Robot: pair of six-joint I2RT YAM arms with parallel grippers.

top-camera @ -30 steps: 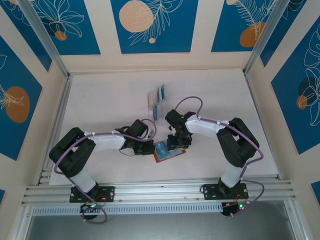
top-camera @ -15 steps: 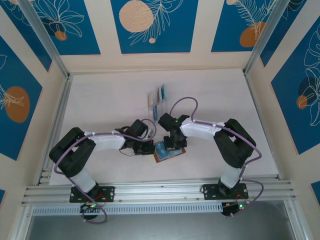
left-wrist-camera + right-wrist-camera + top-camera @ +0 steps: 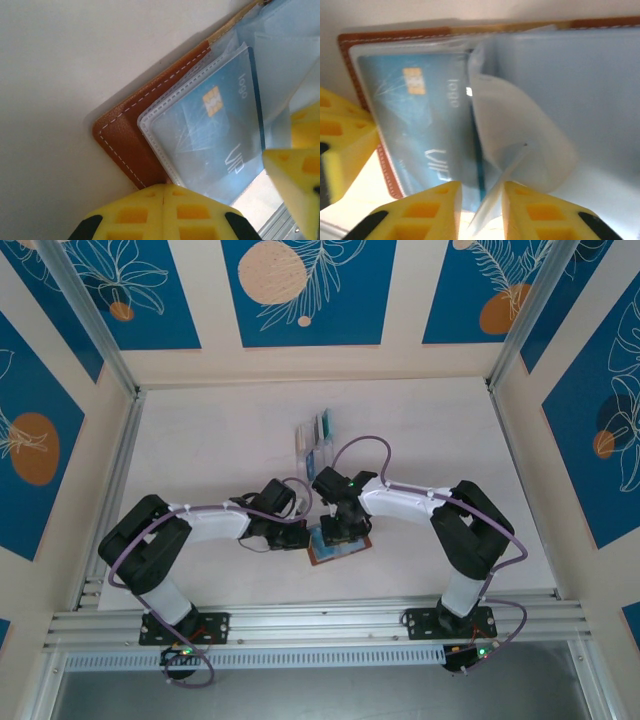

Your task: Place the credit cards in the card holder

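The brown card holder (image 3: 341,552) lies open on the table between the arms. In the left wrist view a blue credit card (image 3: 210,130) marked "VIP" sits inside a clear sleeve over the brown leather (image 3: 125,140). My left gripper (image 3: 167,189) is shut, its tips on the holder's near brown edge. My right gripper (image 3: 481,191) stands open over the pale sleeves (image 3: 560,100). A thin whitish sheet (image 3: 495,202) stands edge-on between its fingers, touching neither, beside a teal card edge (image 3: 479,165). In the top view both grippers, left (image 3: 303,537) and right (image 3: 335,532), meet at the holder.
A clear slotted rack (image 3: 315,438) with several cards stands further back on the table. White table surface (image 3: 220,440) lies all around. The aluminium frame rail (image 3: 320,615) runs along the near edge.
The right arm has swung left and its gripper now sits over the card holder; its jaws closed and parted again. The left arm has not moved.
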